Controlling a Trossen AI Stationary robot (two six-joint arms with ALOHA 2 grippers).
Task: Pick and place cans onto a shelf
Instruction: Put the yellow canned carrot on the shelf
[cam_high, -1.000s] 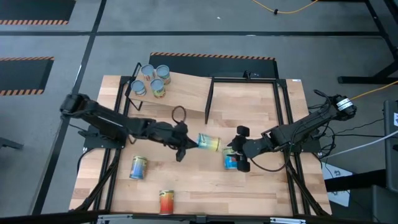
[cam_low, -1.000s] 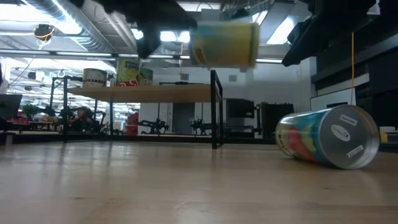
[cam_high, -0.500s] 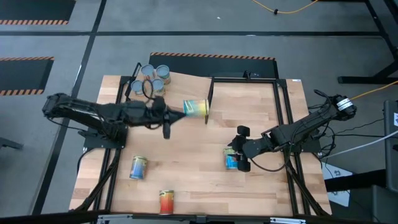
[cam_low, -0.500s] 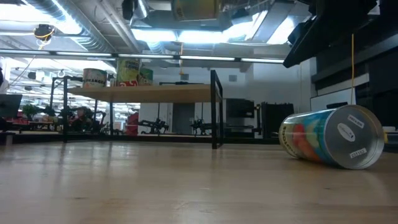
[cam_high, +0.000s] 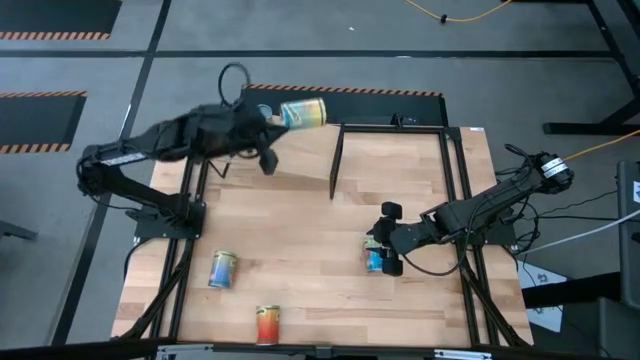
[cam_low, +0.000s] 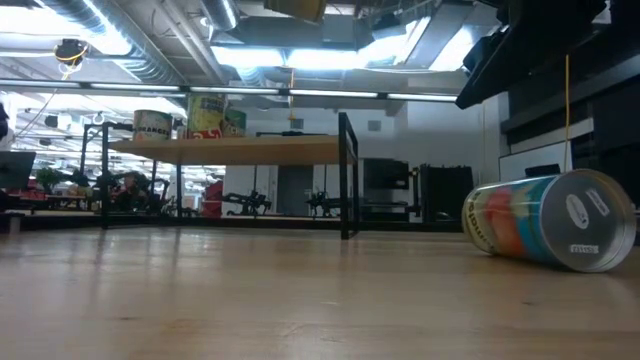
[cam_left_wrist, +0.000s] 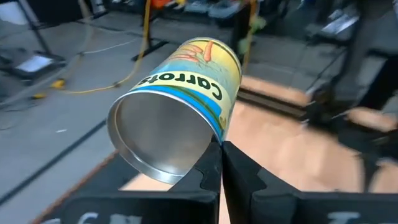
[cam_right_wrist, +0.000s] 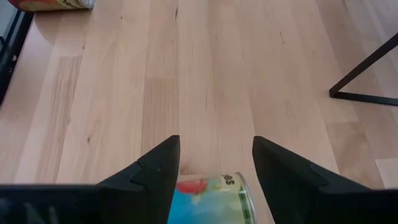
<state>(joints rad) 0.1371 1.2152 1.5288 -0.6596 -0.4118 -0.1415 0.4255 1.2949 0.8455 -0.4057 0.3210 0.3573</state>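
The left gripper (cam_left_wrist: 219, 163) pinched the rim of a carrots can (cam_left_wrist: 180, 106), apparently above the shelf (cam_high: 300, 150). The right gripper (cam_right_wrist: 214, 163) stood open astride a blue-labelled can (cam_right_wrist: 214, 190).

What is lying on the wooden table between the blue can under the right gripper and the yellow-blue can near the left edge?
Nothing: in the high view only bare wooden table lies between the blue can at the right gripper and the yellow-blue can.

High view looks straight down; low view level across the table (cam_low: 250, 300); wrist views sit close behind each end effector.
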